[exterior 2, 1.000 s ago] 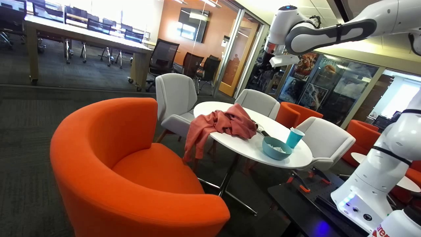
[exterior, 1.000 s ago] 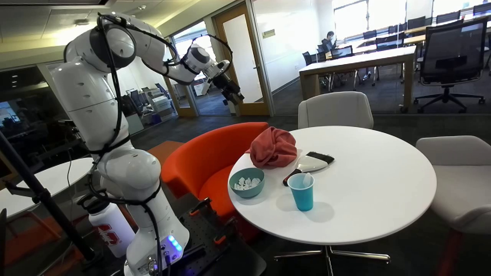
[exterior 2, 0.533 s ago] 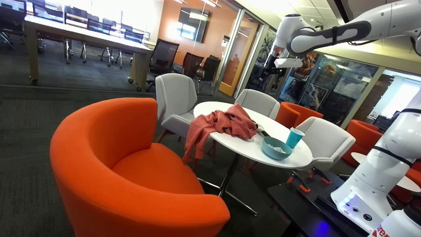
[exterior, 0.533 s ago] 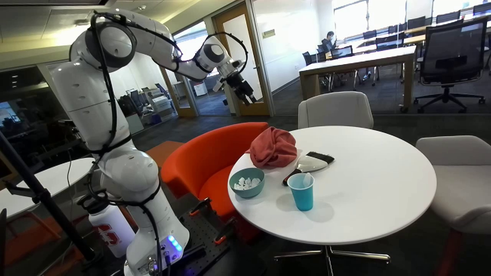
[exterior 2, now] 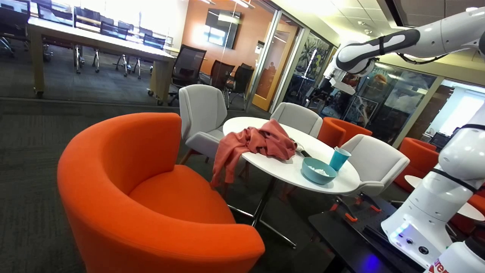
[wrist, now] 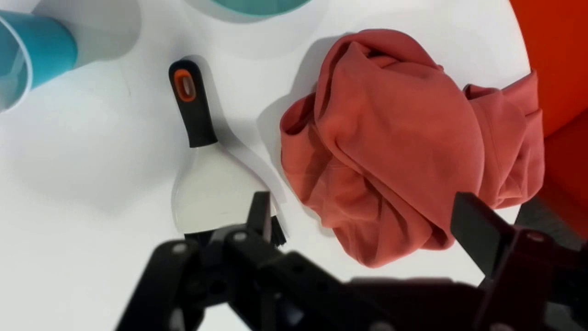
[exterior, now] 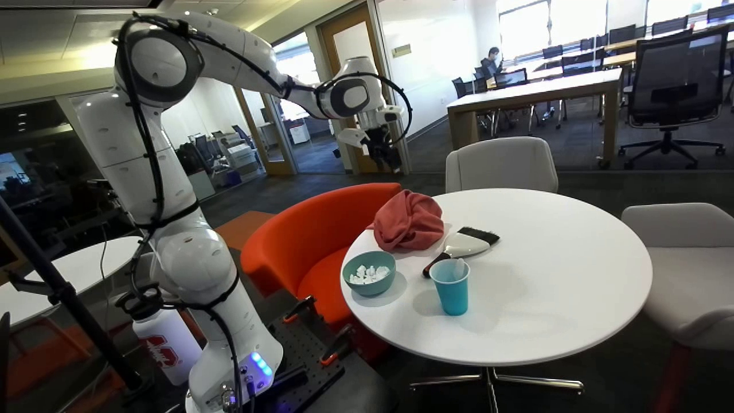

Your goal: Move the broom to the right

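The broom, a small hand brush with a white body, black bristles and a black handle with an orange hole, lies on the round white table. Its white body shows fully in an exterior view; its bristle end is partly hidden behind the red cloth in an exterior view. In the wrist view the broom lies left of the jaws, its bristle end partly covered by the left finger. My gripper is open and empty, pointing down above the table. It hangs high over the table's far-left side in an exterior view.
A crumpled red cloth lies beside the broom, under the jaws. A blue cup stands near the handle end. A teal bowl with white pieces stands at the table edge. An orange chair and grey chairs surround the table.
The arm has reached out toward the table, and the gripper has come lower and turned to point more steeply down. The broom, cloth, cup and bowl have not moved.
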